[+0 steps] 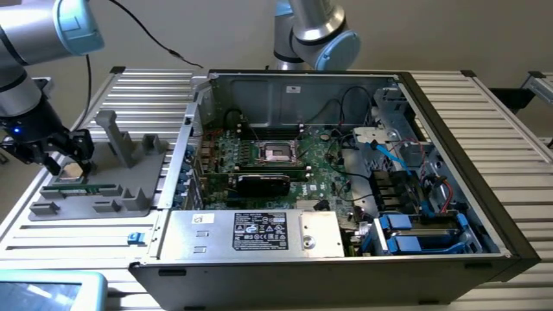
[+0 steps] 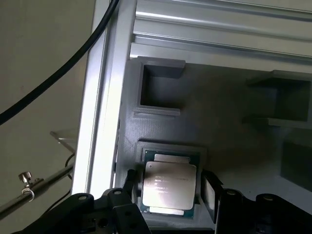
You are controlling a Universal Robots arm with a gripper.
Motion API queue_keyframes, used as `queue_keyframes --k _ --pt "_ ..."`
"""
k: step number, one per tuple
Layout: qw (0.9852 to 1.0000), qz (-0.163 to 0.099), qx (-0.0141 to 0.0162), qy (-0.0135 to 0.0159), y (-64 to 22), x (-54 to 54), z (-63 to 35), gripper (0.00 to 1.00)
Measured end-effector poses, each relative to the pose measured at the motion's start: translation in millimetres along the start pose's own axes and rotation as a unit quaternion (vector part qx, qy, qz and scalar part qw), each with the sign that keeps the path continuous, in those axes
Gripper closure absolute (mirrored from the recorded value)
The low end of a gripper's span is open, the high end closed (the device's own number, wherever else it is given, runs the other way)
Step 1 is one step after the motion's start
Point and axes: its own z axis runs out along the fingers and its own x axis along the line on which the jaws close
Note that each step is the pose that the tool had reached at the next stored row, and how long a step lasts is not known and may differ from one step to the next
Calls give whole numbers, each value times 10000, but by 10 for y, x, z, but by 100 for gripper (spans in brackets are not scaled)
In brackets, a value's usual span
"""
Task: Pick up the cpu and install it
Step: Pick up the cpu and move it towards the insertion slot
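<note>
The cpu (image 2: 168, 185), a silvery square chip with a thin rim, lies flat in a recess of the grey fixture tray (image 2: 219, 122). In the exterior view the cpu (image 1: 74, 170) sits at the tray's far left, outside the computer case. My gripper (image 2: 169, 189) is lowered over it and open, one finger (image 2: 130, 181) on each side of the chip and a small gap at the other finger (image 2: 209, 192). Seen from the exterior view, the gripper (image 1: 62, 157) hangs right above the chip. The dark socket (image 1: 278, 152) with its metal frame sits mid-motherboard inside the case.
An open computer case (image 1: 449, 129) fills the exterior view's middle and right, with cables, drive bays and a power supply (image 1: 259, 232). A green memory stick (image 1: 82, 190) sits in the tray's second slot from the front. A second arm's base (image 1: 315, 32) stands behind the case. A tablet corner (image 1: 48, 291) shows front left.
</note>
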Motion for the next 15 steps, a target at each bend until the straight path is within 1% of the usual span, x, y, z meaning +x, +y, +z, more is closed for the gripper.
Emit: queue_keyframes --k 4,12,14,15 --pt "10000 2 -3 1 11 2 27 37" --pt "10000 2 -3 0 15 1 31 37" --pt "10000 3 -4 1 16 2 30 39" --pt "10000 3 -3 0 16 2 30 45"
